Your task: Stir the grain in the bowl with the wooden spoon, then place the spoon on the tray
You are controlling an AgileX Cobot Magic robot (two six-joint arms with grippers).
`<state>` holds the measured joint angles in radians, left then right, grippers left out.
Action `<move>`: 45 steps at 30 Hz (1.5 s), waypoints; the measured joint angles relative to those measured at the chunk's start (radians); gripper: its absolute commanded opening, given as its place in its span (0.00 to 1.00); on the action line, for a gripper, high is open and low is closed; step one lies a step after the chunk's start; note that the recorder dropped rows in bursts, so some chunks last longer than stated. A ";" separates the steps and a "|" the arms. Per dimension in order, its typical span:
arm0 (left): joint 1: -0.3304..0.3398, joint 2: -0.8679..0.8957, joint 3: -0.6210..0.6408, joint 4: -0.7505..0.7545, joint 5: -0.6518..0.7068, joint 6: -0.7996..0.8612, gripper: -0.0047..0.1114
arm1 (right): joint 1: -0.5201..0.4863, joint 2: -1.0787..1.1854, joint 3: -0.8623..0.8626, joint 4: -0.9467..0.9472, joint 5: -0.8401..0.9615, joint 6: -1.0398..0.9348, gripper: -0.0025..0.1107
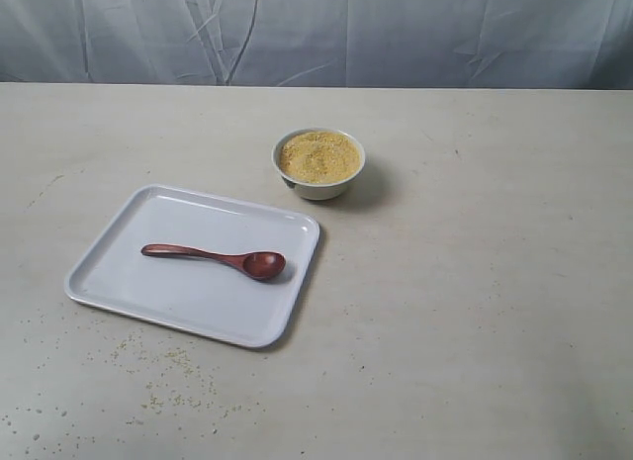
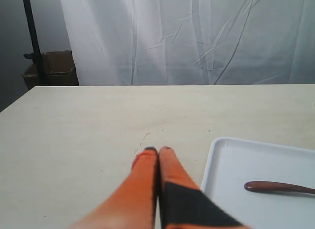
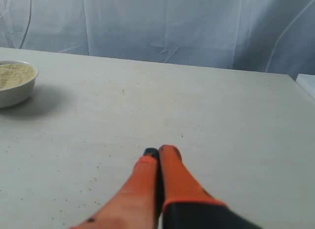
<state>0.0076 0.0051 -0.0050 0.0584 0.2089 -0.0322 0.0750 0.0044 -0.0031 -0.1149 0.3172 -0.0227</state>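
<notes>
**Wooden spoon (image 1: 213,255) flat on white tray (image 1: 178,294)**

Left gripper (image 2: 157,150): fingers pressed together, gripping nothing, raised well above the table, short of the tray, clear of the spoon. Near the tray's middle: spoon lengthwise across, handle tip leftward, nearest that gripper, oval head rightward. Past the tray's far right corner: white bowl (image 1: 318,190) heaped with grain (image 1: 318,155). Right gripper (image 3: 160,151): likewise closed and empty, well apart from the bowl.

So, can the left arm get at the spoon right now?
Probably yes. The spoon lies uncovered on the tray, with only bare table and tray between it and the left pincer, which is shut and must open first.
</notes>
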 measured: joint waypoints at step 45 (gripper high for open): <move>0.000 0.000 0.000 0.006 0.000 0.000 0.04 | 0.000 0.000 0.000 0.072 -0.002 -0.001 0.02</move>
<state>0.0076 0.0051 -0.0050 0.0648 0.2089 -0.0322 0.0750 0.0044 -0.0031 -0.0431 0.3150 -0.0234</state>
